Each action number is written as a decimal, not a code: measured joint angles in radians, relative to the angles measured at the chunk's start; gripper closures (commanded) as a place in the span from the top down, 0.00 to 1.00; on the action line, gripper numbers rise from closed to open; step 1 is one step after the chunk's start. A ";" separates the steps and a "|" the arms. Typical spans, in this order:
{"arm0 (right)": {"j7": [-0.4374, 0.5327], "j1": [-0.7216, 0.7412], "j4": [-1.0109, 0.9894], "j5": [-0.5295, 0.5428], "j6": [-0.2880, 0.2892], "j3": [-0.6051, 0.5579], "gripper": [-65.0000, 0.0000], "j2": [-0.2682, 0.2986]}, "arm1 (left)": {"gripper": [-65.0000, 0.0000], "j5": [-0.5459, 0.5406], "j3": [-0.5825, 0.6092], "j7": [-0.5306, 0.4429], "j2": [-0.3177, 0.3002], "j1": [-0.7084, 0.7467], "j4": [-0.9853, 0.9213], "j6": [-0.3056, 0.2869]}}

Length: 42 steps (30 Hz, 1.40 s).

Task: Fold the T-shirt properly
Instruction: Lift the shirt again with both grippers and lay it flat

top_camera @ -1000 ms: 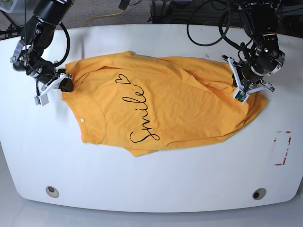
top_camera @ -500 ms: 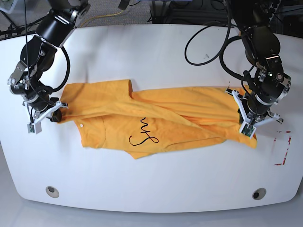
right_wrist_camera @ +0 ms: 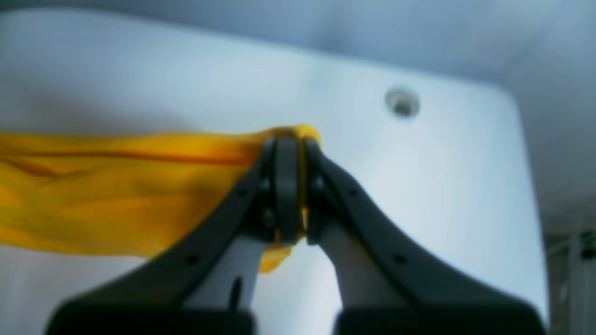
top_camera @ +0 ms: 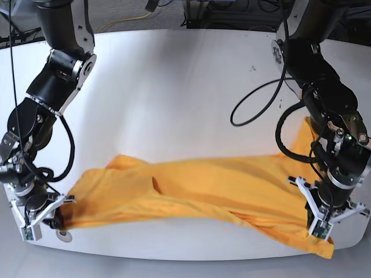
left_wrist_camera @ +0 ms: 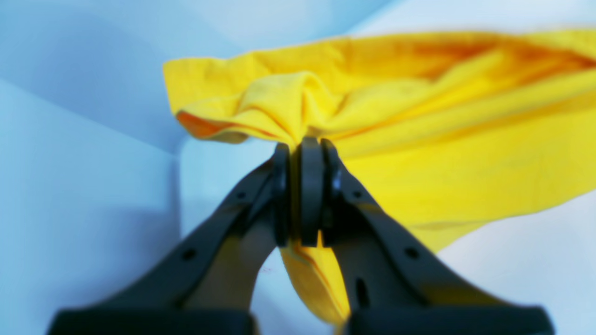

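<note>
A: Containers?

B: None shown. Only the T-shirt point(top_camera: 191, 191), stretched into a long orange-yellow band across the near part of the white table point(top_camera: 174, 87).

A: Grippers?

B: Left gripper point(left_wrist_camera: 302, 149) clenched on a bunched fold of cloth, jaws pressed together. Right gripper point(right_wrist_camera: 286, 144) likewise clamped on a corner of fabric, beside a round table hole point(right_wrist_camera: 402, 102).

A: Change from half a second ago?

B: Both arms drawn toward the near table edge; shirt dragged along, lying much nearer that edge. Black lettering, then partly visible, now hidden in the folds.

A: Surface and surroundings?

B: Smooth white tabletop with rounded corners. Black cables point(top_camera: 255, 104) looped at the far side; dark floor behind.
</note>
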 measured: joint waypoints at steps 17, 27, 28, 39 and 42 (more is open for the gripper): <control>-0.026 0.434 -0.203 0.001 0.007 -0.190 0.00 0.153 | 0.08 -0.031 0.133 -0.020 -0.187 -0.425 -0.104 0.001; -0.151 0.454 -0.173 -0.006 0.053 -0.192 0.00 0.164 | 0.01 -0.027 0.227 -0.010 -0.251 -0.488 -0.107 0.001; -0.154 0.443 -0.155 -0.007 0.053 -0.191 0.00 0.164 | 0.01 -0.029 0.228 -0.009 -0.250 -0.482 -0.107 0.001; -0.182 0.195 -0.021 0.004 0.063 -0.063 0.00 0.150 | 0.01 -0.037 0.233 0.093 -0.238 -0.247 0.008 0.002; -0.193 0.098 0.028 0.000 0.060 -0.023 0.00 0.153 | 0.01 -0.034 0.226 0.123 -0.222 -0.182 0.018 0.002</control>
